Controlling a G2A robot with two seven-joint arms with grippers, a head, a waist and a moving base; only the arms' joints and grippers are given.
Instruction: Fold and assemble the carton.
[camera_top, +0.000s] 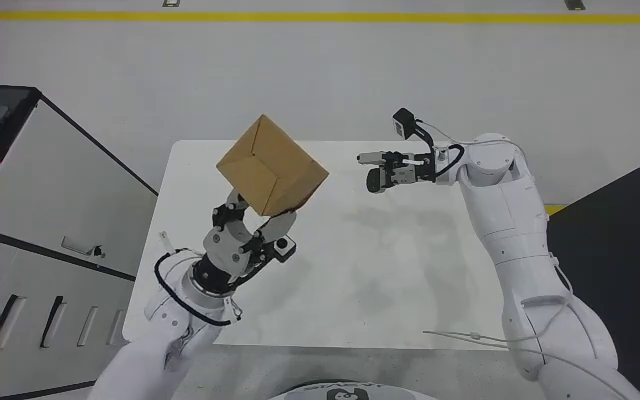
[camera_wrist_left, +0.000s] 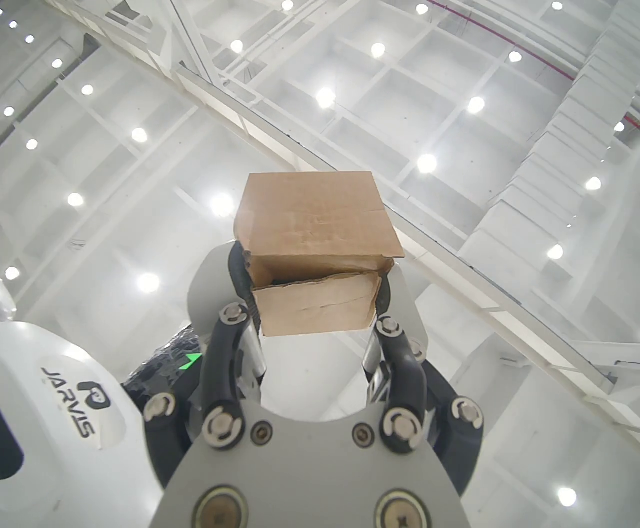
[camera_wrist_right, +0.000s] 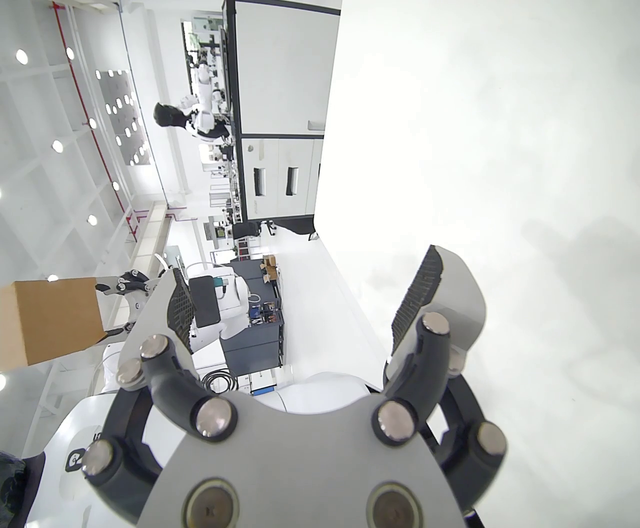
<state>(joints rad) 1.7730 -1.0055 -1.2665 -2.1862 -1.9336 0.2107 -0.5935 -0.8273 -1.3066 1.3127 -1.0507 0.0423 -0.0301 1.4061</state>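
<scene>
A brown cardboard carton (camera_top: 271, 163), folded into a box shape, is held up above the left part of the white table (camera_top: 400, 270). My left gripper (camera_top: 262, 222) is shut on the carton from below, gripping its lower flaps. In the left wrist view the carton (camera_wrist_left: 312, 235) sits between the fingers (camera_wrist_left: 240, 285) with a torn-edged flap showing at its underside. My right gripper (camera_top: 372, 170) hovers open to the right of the carton, apart from it, with nothing between its fingers. The right wrist view shows the carton (camera_wrist_right: 50, 320) off to one side and the right gripper (camera_wrist_right: 307, 295) spread wide.
A grey and white cabinet (camera_top: 50, 210) stands left of the table. A yellow line (camera_top: 320, 17) crosses the floor beyond the table's far edge. The table's middle and right part are bare.
</scene>
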